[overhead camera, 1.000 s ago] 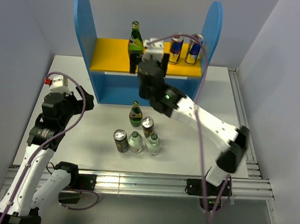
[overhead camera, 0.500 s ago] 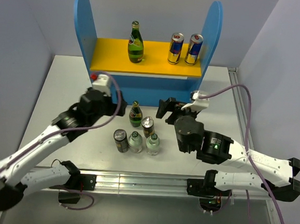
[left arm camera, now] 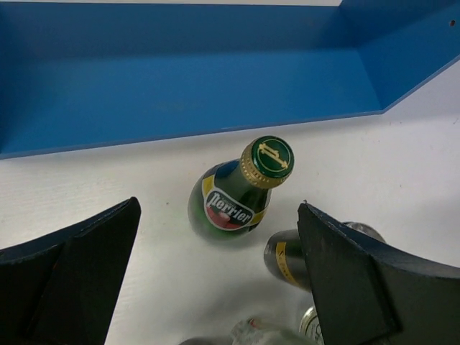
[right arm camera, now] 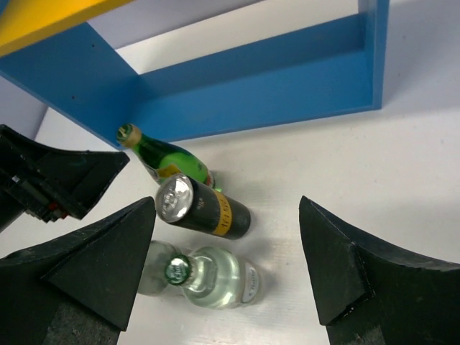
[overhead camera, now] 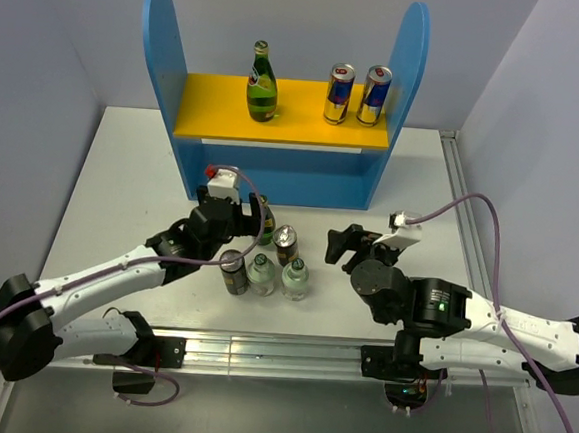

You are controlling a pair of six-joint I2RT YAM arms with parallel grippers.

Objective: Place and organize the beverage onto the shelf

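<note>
Left gripper [left arm camera: 218,210] is spread wide and holds nothing. A green bottle [left arm camera: 231,201] stands just ahead, centred between its fingers (shelf [left arm camera: 180,93] beyond). Right gripper [right arm camera: 227,206], also spread and empty, has a dark can [right arm camera: 203,207] ahead.

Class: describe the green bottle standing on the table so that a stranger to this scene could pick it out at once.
Start at the blue shelf; on the table before its base stands a huddle of five drinks. The bottle is the one nearest the shelf. It alone is green glass with a gold neck; its neighbours are dark cans and clear bottles.
</note>
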